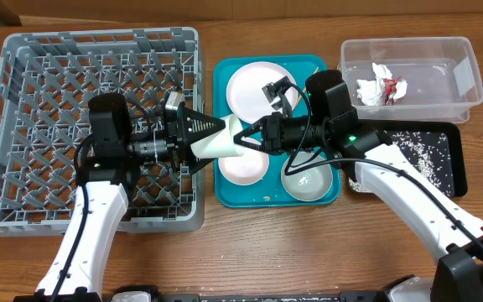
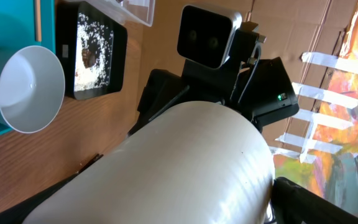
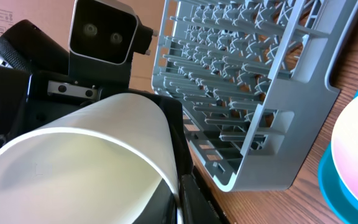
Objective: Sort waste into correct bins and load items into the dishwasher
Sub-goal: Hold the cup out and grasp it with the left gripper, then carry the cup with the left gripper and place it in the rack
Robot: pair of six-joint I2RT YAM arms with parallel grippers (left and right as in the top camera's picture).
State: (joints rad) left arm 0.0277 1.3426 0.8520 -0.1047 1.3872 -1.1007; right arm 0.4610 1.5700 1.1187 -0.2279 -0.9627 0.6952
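A small white cup (image 1: 210, 146) lies on its side in mid-air, over the left edge of the teal tray (image 1: 221, 77) and just beside the grey dish rack (image 1: 23, 126). The right gripper (image 1: 246, 137) is pinched tight on its rim. The left gripper (image 1: 218, 139) straddles its body, jaws wide — whether they press it, I cannot tell.

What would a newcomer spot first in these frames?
The white cup, lying sideways in mid-air between the two arms, over the left edge of the teal tray beside the grey dish rack. The right hand pinches its rim, and the left hand stands wide around its base. After that, the red-and-white wrapper in the clear tub at top right.
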